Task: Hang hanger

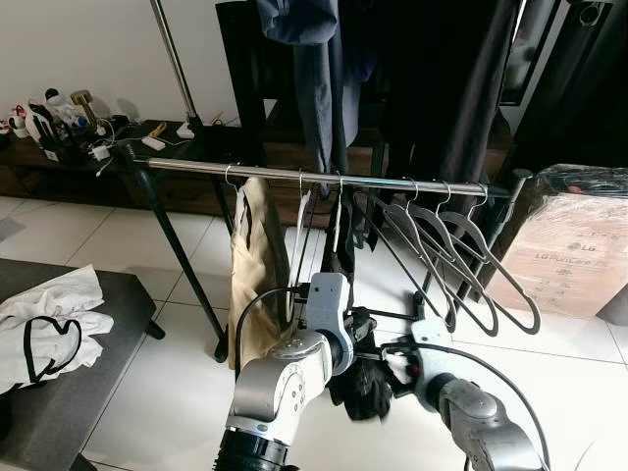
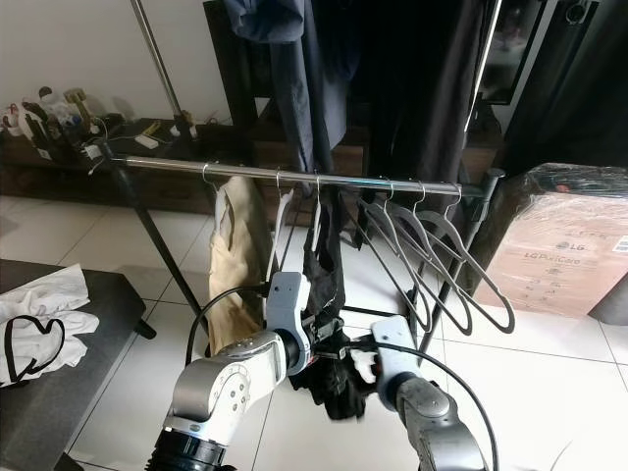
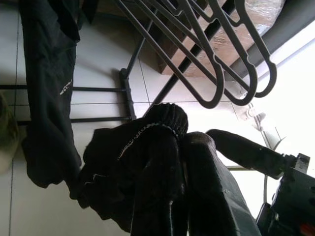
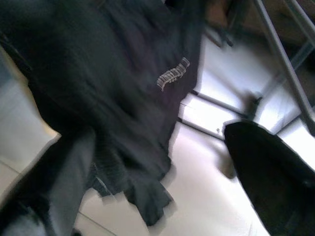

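Note:
A metal rail (image 1: 196, 167) crosses the scene with several hangers on it. At its middle a black garment (image 1: 340, 257) hangs down, its lower end bunched (image 3: 142, 172) low in front of me. My left gripper (image 1: 361, 336) is shut on that bunched black cloth, which wraps around its fingers (image 3: 197, 196). My right gripper (image 1: 395, 365) sits just to the right of it, open, with the garment (image 4: 123, 98) lying close before its fingers (image 4: 270, 172). Three empty grey hangers (image 1: 461, 265) hang at the rail's right end.
A beige garment (image 1: 255, 265) hangs left of the black one, beside a white hanger (image 1: 299, 216). The rack's black legs (image 1: 182, 265) slope down to the tiled floor. A cardboard box (image 1: 579, 255) stands right, and a grey bench (image 1: 88, 392) with white clothes (image 1: 49, 314) left.

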`<state>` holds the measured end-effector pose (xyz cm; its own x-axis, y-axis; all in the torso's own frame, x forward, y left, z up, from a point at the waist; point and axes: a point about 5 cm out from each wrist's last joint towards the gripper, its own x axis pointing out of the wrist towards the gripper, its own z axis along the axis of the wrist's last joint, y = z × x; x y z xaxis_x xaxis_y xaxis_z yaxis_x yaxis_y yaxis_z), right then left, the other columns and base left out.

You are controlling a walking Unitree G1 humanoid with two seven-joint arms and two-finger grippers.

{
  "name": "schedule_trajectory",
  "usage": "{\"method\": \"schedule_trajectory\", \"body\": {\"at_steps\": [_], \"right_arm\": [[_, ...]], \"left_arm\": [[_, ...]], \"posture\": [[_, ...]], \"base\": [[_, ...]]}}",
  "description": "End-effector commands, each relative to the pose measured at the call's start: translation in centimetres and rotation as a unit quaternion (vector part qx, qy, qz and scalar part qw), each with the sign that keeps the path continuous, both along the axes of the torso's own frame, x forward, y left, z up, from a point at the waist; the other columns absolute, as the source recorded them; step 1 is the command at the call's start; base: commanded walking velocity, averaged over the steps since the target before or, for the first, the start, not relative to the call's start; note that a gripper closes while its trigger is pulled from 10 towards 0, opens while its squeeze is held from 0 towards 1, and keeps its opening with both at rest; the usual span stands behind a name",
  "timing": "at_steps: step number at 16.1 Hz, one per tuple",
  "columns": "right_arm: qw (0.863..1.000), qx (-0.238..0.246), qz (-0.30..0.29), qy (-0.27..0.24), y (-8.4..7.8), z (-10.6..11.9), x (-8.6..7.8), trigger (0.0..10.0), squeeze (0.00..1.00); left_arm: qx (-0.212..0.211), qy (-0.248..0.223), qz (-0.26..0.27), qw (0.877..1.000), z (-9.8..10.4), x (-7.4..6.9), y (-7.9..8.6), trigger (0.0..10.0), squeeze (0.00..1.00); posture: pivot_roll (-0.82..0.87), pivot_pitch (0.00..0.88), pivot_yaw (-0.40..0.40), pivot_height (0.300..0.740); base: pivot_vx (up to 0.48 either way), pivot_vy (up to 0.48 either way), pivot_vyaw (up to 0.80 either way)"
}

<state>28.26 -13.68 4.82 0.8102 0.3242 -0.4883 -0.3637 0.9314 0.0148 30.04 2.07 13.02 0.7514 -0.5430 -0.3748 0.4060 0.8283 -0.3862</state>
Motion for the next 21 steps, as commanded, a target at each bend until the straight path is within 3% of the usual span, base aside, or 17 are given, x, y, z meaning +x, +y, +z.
{"method": "schedule_trajectory", "body": {"at_steps": [1, 4, 12, 18, 21], "right_arm": [[1.000, 0.006, 0.020, -0.006, 0.6, 0.2, -0.2, 10.0, 0.00], [1.000, -0.001, -0.009, -0.014, 0.3, -0.1, 0.2, 10.0, 0.00], [0.999, 0.025, 0.013, -0.046, 1.3, -0.2, 1.0, 10.0, 0.00], [0.994, -0.018, -0.042, -0.096, -0.3, -0.1, 2.2, 10.0, 0.00], [0.993, -0.013, -0.053, -0.102, -0.7, -0.2, 2.3, 10.0, 0.00]], "left_arm": [[-0.029, 0.010, -0.014, 0.999, 0.4, -0.6, -1.8, 10.0, 0.00], [-0.033, 0.012, -0.018, 0.999, 0.5, -0.7, -1.9, 10.0, 0.00], [-0.032, 0.015, -0.026, 0.999, 0.5, -0.8, -2.1, 10.0, 0.00], [-0.029, 0.016, -0.024, 0.999, 0.6, -0.7, -2.0, 10.0, 0.00], [-0.028, 0.016, -0.025, 0.999, 0.6, -0.7, -2.0, 10.0, 0.00]], "posture": [[-0.06, 0.067, 0.019, 0.740], [-0.05, 0.066, 0.024, 0.740], [-0.05, 0.079, 0.031, 0.740], [-0.04, 0.090, 0.032, 0.740], [-0.04, 0.091, 0.031, 0.740]], "base": [[0.000, 0.000, 0.00], [0.000, 0.000, 0.00], [0.000, 0.000, 0.00], [0.000, 0.000, 0.00], [0.000, 0.000, 0.00]]}}
